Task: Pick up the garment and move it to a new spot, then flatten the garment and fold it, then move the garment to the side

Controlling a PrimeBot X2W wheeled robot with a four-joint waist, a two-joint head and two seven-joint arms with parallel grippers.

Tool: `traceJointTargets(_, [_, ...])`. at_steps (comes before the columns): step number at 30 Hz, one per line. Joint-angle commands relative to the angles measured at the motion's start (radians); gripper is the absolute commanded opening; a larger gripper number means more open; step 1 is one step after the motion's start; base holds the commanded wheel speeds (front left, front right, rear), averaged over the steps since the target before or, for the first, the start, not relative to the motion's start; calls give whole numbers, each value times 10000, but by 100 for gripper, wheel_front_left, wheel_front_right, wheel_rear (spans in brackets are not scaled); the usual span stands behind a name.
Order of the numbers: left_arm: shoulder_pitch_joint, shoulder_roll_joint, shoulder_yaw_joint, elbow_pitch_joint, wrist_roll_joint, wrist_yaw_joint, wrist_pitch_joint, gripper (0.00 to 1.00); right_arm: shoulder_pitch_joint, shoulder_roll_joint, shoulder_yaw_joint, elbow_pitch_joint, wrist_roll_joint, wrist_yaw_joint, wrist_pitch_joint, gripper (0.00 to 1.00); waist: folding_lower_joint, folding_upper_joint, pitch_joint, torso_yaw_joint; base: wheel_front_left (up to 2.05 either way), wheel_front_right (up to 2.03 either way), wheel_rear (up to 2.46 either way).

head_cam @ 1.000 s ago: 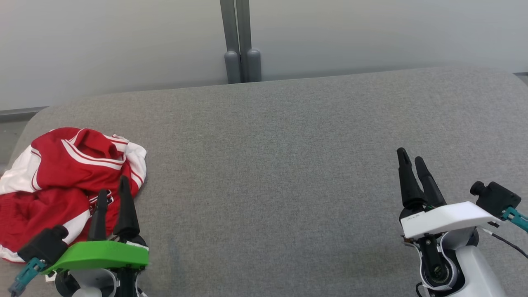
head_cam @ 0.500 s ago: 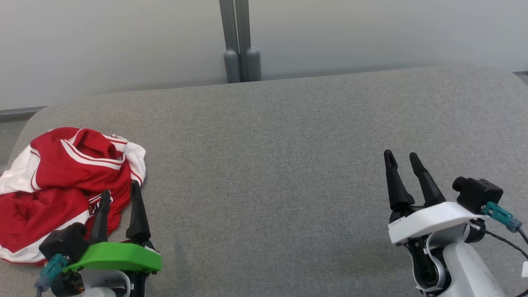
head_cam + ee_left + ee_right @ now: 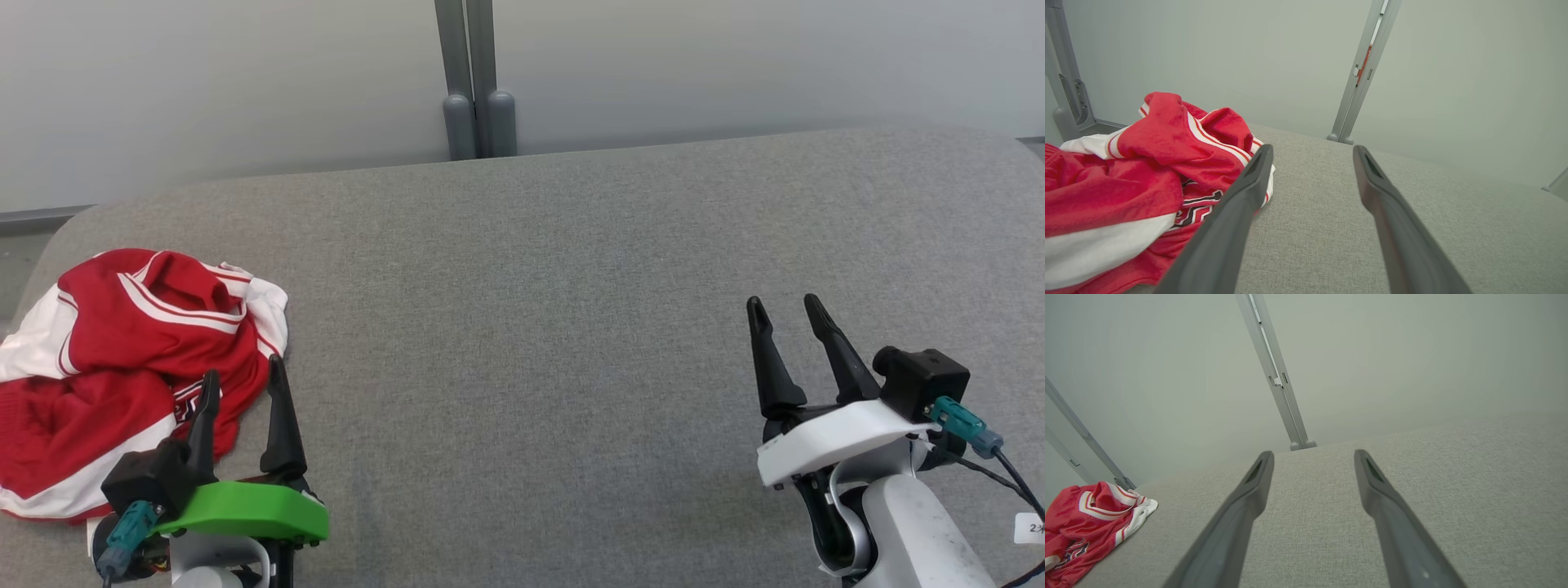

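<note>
Slid right and back toward the near edge since a second ago: left gripper (image 3: 244,369), fingers spread wide and empty, one tip beside the garment's (image 3: 122,343) hem, contact hard to judge. Crept leftward too: right gripper (image 3: 782,300), fingers apart, holding nothing, well apart from the cloth. Lies crumpled at the left end of the bench (image 3: 531,327). Should handle light, limp and rather slick; best pinched at a raised fold near the striped edge. Behind, grey post (image 3: 478,82) and pale wall, obstructing nothing.
</note>
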Motion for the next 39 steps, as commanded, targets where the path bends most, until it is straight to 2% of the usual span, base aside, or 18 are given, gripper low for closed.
traceJointTargets(1, [-57,87,-9,-42,287,18,-69,100,-204,-3,1,-15,-269,26,-94,100,0,0,9,-5,0,0,0])
traceJointTargets(30, [-68,102,-220,-124,2173,183,-650,100,-353,159,51,-25,-2190,21,-662,100,0,0,141,-39,0,0,0])
traceJointTargets(39, [-87,103,-249,-117,2300,182,-701,100,-354,170,62,32,-2425,20,-738,100,0,0,168,-45,0,0,0])
